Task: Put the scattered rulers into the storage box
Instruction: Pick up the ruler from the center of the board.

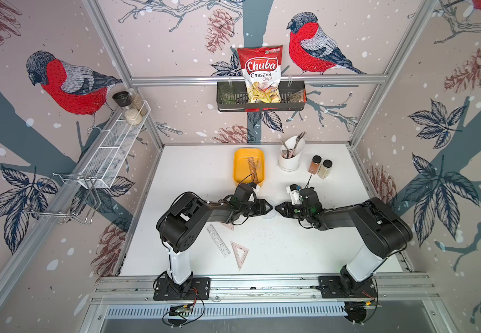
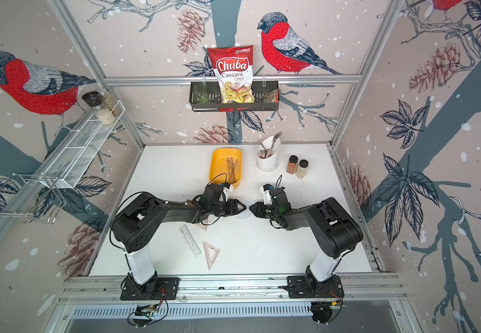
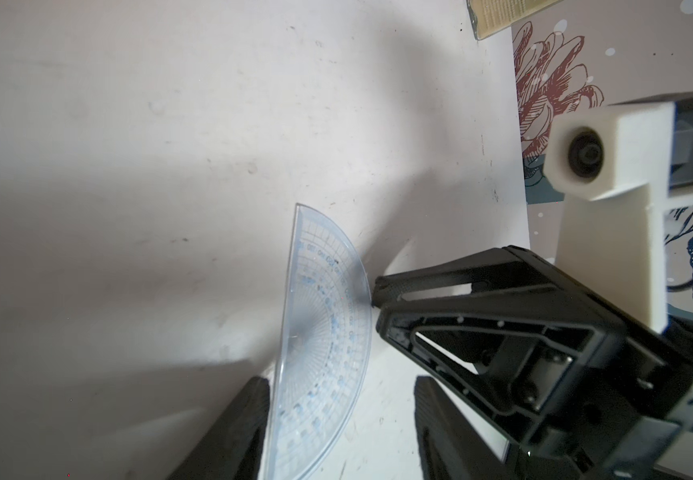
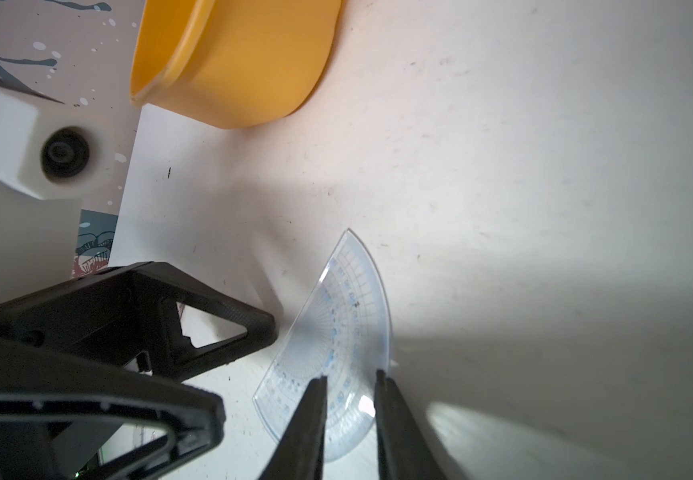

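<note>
A clear half-round protractor [image 3: 324,332] lies mid-table, faint in both top views [image 1: 271,215] [image 2: 244,215]. My left gripper [image 3: 342,380] is open around it, with the straight edge against one finger and a gap to the other. My right gripper [image 4: 351,376] faces it tip to tip [image 1: 276,208]. Its fingers stand a narrow gap apart over the protractor's curved side. The yellow storage box [image 1: 239,168] behind the left gripper holds several rulers [image 1: 255,170]. A straight ruler [image 1: 218,240], a set square [image 1: 239,253] and a pinkish one [image 1: 228,226] half under the left arm lie on the table.
A white cutlery cup [image 1: 289,158] and two spice jars [image 1: 315,164] [image 1: 326,168] stand at the back right, near the box. Wire shelves hang on the left wall and a dark basket with a chips bag [image 1: 261,75] on the back wall.
</note>
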`<state>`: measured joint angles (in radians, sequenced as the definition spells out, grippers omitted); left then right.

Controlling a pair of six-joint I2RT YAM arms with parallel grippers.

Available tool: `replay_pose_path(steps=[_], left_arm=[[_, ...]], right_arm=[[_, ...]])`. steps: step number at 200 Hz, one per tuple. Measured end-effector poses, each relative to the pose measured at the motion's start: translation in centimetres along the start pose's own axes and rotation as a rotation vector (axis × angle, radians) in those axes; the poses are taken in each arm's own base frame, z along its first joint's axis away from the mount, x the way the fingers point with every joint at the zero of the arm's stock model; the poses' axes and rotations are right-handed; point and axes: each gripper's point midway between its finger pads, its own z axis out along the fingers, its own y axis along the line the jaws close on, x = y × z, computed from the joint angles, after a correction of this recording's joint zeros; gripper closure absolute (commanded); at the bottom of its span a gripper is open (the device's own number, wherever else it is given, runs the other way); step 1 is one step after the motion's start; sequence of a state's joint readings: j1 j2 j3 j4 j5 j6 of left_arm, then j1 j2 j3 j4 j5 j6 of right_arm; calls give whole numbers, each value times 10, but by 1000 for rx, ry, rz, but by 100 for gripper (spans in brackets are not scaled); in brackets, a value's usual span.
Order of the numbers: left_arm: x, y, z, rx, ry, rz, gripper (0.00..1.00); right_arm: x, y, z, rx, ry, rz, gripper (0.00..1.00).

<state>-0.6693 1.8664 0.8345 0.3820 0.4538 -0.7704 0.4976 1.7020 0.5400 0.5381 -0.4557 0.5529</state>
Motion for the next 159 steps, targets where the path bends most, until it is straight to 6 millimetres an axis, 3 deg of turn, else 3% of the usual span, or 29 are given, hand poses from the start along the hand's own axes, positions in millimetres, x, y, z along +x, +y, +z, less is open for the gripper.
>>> replay_pose_path(steps=[92, 159], left_arm=[[6, -1, -2, 21, 9, -14, 41], [14, -3, -7, 39, 37, -26, 41]], right_arm=[[-2, 2, 6, -26, 18, 3, 73], [-16, 7, 6, -42, -6, -3, 75]])
